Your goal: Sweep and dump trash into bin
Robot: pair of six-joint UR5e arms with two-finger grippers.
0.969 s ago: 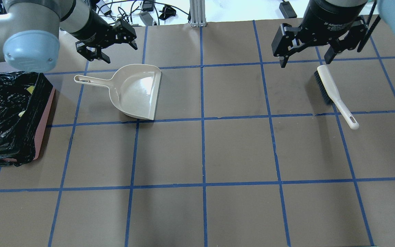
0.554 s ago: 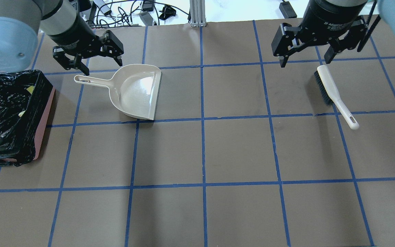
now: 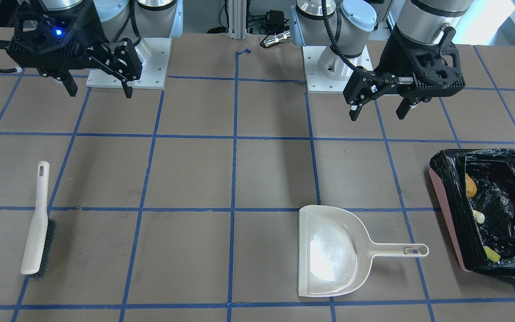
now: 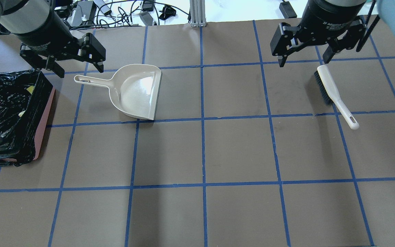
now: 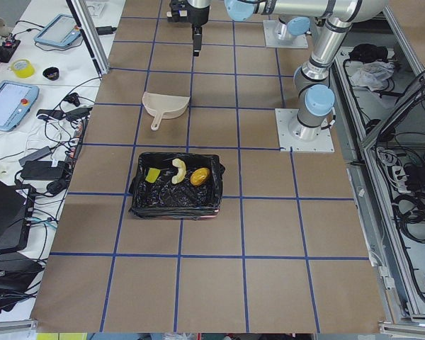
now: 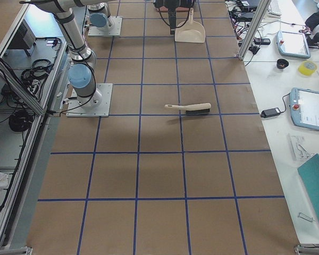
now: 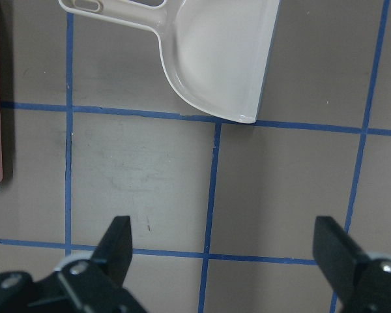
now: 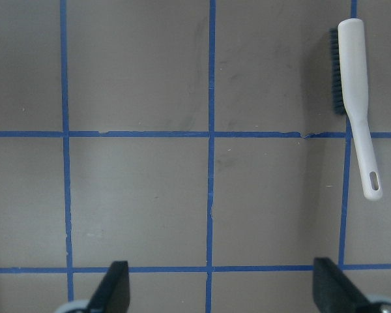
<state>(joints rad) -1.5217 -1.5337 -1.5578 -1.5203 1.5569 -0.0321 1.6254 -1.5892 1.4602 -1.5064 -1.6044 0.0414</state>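
The pink bin [image 3: 444, 206] with its black bag stands at the table's left end [image 4: 42, 127]. In it lie the orange potato-like lump [image 3: 470, 186], the tan croissant [image 3: 478, 216] and the yellow sponge piece [image 3: 491, 253]; all three also show in the exterior left view [image 5: 178, 171]. My left gripper [image 4: 80, 70] is open and empty, hanging above the table near the handle of the beige dustpan [image 4: 137, 91]. My right gripper [image 4: 303, 62] is open and empty, above the table next to the head of the brush [image 4: 334, 94].
The dustpan [image 3: 333, 250] lies flat and holds nothing, its handle pointing towards the bin. The brush [image 3: 36, 223] lies on its side on the right half. Cables and devices lie past the table's far edge [image 4: 142, 10].
My left gripper has swung left and slightly nearer, from beyond the dustpan's bowl to beside its handle, staying open. The right gripper, dustpan and brush have not moved.
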